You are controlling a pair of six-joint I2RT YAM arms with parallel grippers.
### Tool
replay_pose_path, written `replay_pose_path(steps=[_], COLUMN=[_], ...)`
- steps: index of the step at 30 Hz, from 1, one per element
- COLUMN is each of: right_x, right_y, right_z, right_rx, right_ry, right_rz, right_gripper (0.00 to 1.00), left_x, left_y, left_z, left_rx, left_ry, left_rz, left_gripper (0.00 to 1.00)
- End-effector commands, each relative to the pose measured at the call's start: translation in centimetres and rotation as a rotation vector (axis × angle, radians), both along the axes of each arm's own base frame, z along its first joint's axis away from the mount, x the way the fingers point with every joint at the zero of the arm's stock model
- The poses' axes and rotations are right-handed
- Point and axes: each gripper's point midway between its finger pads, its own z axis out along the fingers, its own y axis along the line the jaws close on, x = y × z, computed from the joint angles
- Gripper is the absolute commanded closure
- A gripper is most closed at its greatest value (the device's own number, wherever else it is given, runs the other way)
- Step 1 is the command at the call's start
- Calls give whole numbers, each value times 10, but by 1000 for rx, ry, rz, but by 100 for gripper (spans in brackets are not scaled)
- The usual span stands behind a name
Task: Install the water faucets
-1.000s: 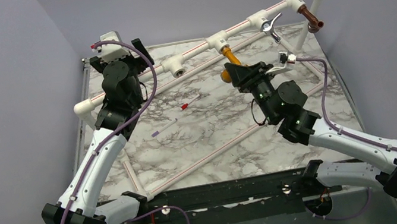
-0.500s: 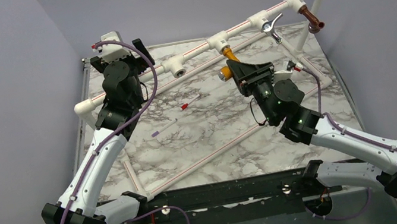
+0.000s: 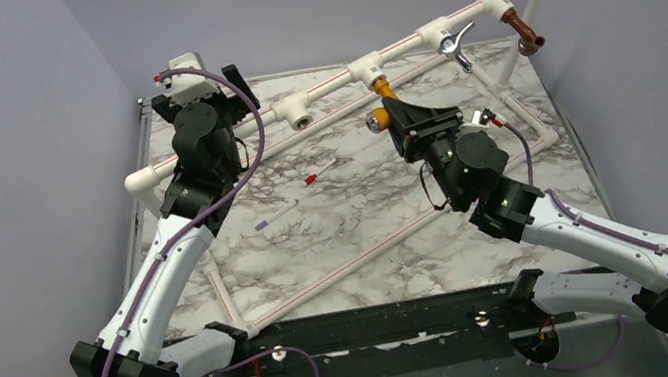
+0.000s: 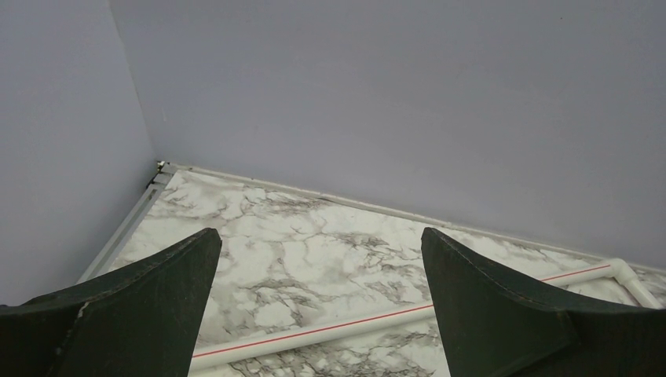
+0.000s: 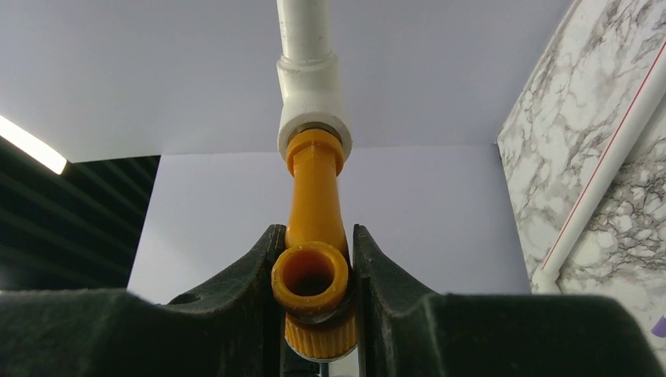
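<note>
Two arms reach over a marble table (image 3: 365, 219). The right gripper (image 5: 316, 263) clamps the mustard-yellow faucet (image 5: 314, 196), seated in a white tee fitting (image 5: 312, 102) on the raised pipe (image 3: 408, 39). The left gripper (image 4: 322, 255) stands wide open near the far left corner. A chrome faucet (image 3: 456, 43) and a copper-brown faucet (image 3: 522, 27) hang farther right.

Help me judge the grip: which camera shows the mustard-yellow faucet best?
Right wrist. The mustard-yellow faucet fills the centre, clamped in the right tool, with its far end in the white tee. Top external shows it small and partly hidden by that tool. Left wrist shows none of it.
</note>
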Motion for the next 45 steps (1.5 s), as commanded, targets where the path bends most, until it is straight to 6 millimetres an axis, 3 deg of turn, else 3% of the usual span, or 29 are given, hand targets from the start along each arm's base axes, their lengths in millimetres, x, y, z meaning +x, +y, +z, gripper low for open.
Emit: replay_pose_path(steps=[1,3,18,22,33,45], right_x=[5,5,0,-2,-13,-35], right_y=[-18,-20,-31,-31,-39,-64], right_z=[20,16,12,12,11,10], right_rx=[88,77,30,30,-99,-656], right_ry=[-3,6,32,36,20,-145], right_rz=[-84,-88,-112,-105,-90,-101], right_gripper=[99,95,39,30,24,20], left_x=[-28,-28,-27,-27,-27,-27], left_y=[-10,-10,-9,-9,-10,-10], left_z=[-154,-154,-157,-157,-156,-157], left_rx=[222,222,228,228,228,230], left_ry=[494,494,500,500,499,500], left_rz=[-78,-78,-73,-74,-74,-74], left_gripper=[1,1,1,1,1,1])
